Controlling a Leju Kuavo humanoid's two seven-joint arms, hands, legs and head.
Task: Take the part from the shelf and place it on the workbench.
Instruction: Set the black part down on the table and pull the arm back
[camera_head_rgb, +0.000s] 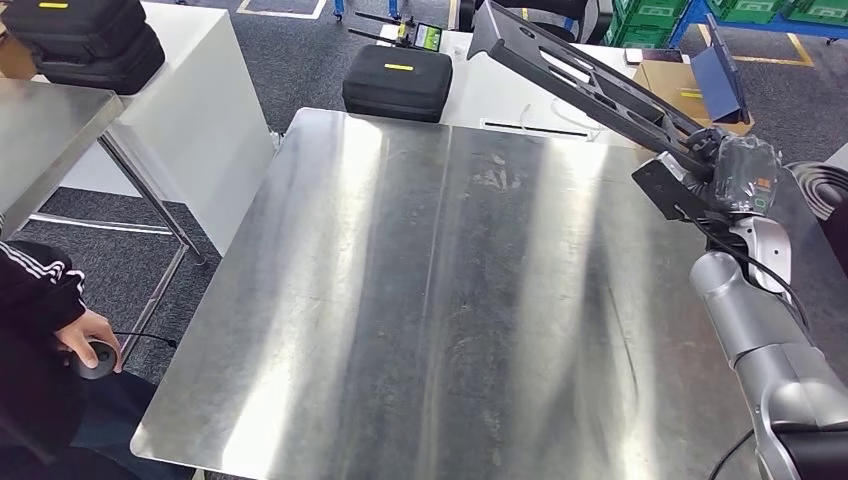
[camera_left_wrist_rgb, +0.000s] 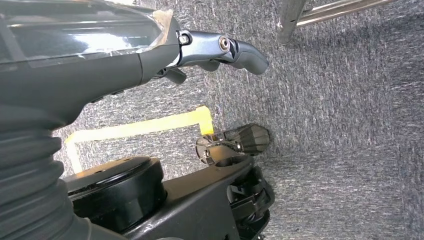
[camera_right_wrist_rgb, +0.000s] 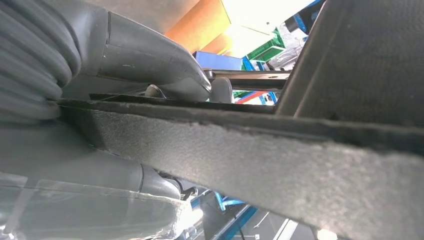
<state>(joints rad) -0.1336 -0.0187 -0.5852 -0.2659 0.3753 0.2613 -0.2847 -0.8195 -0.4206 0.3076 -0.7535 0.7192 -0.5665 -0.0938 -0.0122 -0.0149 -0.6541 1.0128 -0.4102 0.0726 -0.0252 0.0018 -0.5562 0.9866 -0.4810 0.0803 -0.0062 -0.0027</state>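
The right hand (camera_head_rgb: 735, 170) pinches one end of the part (camera_head_rgb: 580, 75), a long, stiff, likely light black frame that levers hard; the left hand (camera_left_wrist_rgb: 220, 50) hangs, fingers loosely apart.

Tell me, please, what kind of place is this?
Probably a factory or robot test workshop. A bare metal workbench stands on grey carpet, green crates are stacked at the back, and black equipment cases lie around. The right hand holds a long black part.
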